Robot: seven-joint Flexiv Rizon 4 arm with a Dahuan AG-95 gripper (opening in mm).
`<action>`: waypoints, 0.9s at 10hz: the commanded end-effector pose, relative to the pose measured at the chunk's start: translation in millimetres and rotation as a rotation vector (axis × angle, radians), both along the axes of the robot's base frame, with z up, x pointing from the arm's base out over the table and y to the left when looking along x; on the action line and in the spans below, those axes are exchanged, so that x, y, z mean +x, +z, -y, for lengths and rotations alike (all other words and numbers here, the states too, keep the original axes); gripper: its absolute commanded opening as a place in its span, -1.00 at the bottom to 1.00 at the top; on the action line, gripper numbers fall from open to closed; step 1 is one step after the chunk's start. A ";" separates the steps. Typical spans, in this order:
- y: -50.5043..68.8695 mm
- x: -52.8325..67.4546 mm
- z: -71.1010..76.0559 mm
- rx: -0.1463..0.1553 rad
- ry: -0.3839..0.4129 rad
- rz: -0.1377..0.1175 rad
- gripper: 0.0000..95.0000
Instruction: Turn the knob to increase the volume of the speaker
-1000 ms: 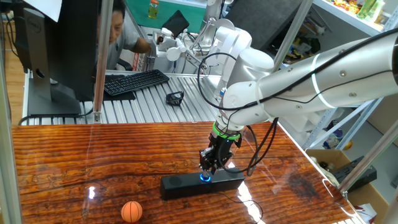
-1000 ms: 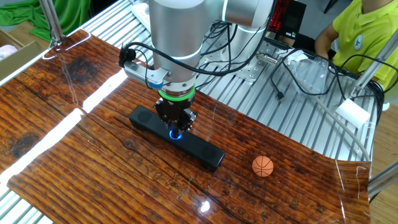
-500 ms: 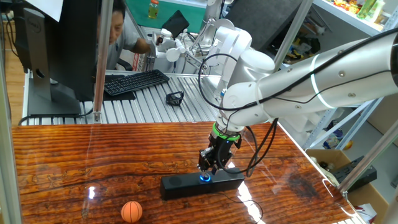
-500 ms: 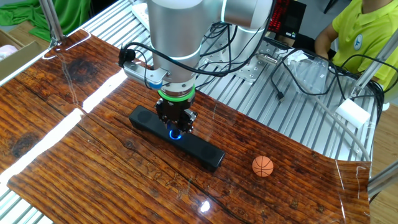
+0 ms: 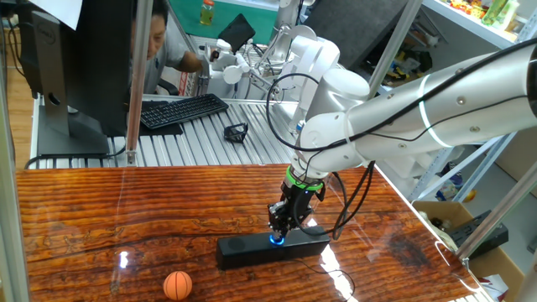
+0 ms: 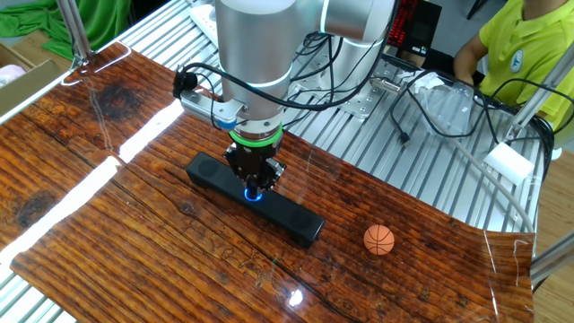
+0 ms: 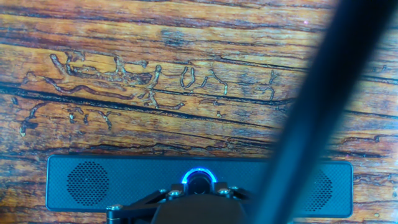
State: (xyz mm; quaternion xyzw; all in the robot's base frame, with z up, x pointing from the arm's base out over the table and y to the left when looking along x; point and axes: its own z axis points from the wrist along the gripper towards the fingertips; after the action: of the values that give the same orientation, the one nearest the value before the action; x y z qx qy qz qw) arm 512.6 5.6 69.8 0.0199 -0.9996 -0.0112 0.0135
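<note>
The speaker (image 6: 256, 199) lies on the wooden table (image 6: 108, 224), with the gripper (image 6: 255, 188) straight above its middle. The knob (image 7: 198, 179) is mostly hidden; only its blue ring shows. The jaws seem closed around it, but I cannot tell for sure. A dark blurred cable (image 7: 311, 112) crosses the hand view.

Under the gripper (image 6: 255, 187), the speaker (image 7: 124, 183) looks matt black plastic with perforated grilles; the table (image 6: 134, 233) is glossy, grained wood
</note>
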 end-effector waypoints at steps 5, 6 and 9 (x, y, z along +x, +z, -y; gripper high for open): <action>-1.6 -0.3 0.5 0.003 -0.018 0.008 -0.20; -3.0 -0.4 0.7 0.004 -0.017 0.009 -0.20; -3.5 -0.5 0.8 0.007 -0.018 0.008 -0.20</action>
State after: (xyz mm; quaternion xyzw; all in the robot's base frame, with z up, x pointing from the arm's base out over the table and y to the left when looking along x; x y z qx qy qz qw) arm 512.2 4.9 65.7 0.0114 -0.9998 -0.0156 0.0095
